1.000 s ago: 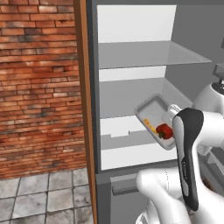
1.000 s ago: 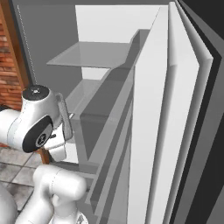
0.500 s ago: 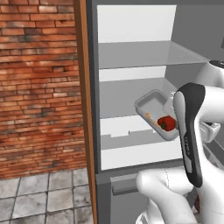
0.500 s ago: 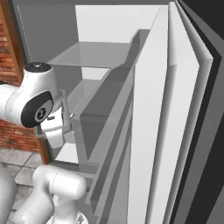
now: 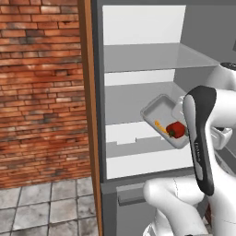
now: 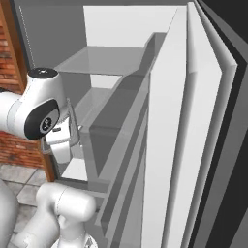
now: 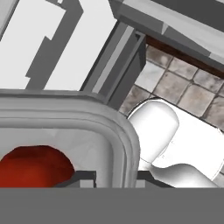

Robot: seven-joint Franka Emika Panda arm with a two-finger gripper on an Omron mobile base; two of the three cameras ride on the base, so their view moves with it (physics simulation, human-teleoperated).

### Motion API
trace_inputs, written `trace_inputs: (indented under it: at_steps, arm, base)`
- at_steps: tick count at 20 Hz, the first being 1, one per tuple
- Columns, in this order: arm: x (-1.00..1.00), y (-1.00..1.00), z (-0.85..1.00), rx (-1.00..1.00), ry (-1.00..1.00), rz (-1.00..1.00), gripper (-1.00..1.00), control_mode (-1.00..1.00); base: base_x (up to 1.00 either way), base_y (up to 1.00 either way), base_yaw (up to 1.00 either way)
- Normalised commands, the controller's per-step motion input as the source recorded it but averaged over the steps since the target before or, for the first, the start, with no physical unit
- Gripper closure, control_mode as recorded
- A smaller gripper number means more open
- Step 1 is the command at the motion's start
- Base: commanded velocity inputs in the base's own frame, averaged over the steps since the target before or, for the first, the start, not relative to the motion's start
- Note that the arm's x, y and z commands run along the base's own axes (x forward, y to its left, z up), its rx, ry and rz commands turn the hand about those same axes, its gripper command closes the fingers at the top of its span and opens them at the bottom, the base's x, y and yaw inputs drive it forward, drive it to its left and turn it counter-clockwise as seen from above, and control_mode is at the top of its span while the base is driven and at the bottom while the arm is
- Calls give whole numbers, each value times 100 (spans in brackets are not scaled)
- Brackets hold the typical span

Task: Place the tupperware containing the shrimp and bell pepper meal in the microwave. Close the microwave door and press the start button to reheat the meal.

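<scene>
Inside tupperware (image 5: 159, 114): red bell pepper (image 5: 175, 129), orange shrimp (image 5: 159, 125)

So the fridge has a glass upper shelf (image 5: 152, 55), looks like nothing's sitting on it. Below that there's a grey lower shelf (image 5: 124, 99), and under it a white drawer bin (image 5: 138, 133) near the bottom. The tupperware (image 5: 156, 113) is tilted and up in the air, not resting on any shelf. Floor (image 5: 41, 207) is grey tile.

tupperware (image 5: 159, 112) grey-white | pepper (image 5: 175, 129) red | shrimp (image 5: 159, 125) probably orange
</scene>
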Motion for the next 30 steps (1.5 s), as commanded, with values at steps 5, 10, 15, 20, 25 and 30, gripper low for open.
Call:
trace_inputs:
  at_steps: [5,10,15,20,25,30]
  arm:
    - [0,0,0,0,0,0,100,100]
    - [0,0,0,0,0,0,100,100]
    - [0,0,0,0,0,0,100,100]
    - [0,0,0,0,0,0,100,100]
    - [0,0,0,0,0,0,100,100]
    - [0,0,0,0,0,0,100,100]
  base:
    - [-8,55,-1]
    - [-6,67,-11]
    - [-66,14,-25]
    - [-100,0,-38]
    - [-100,6,-46]
    - [-87,32,-47]
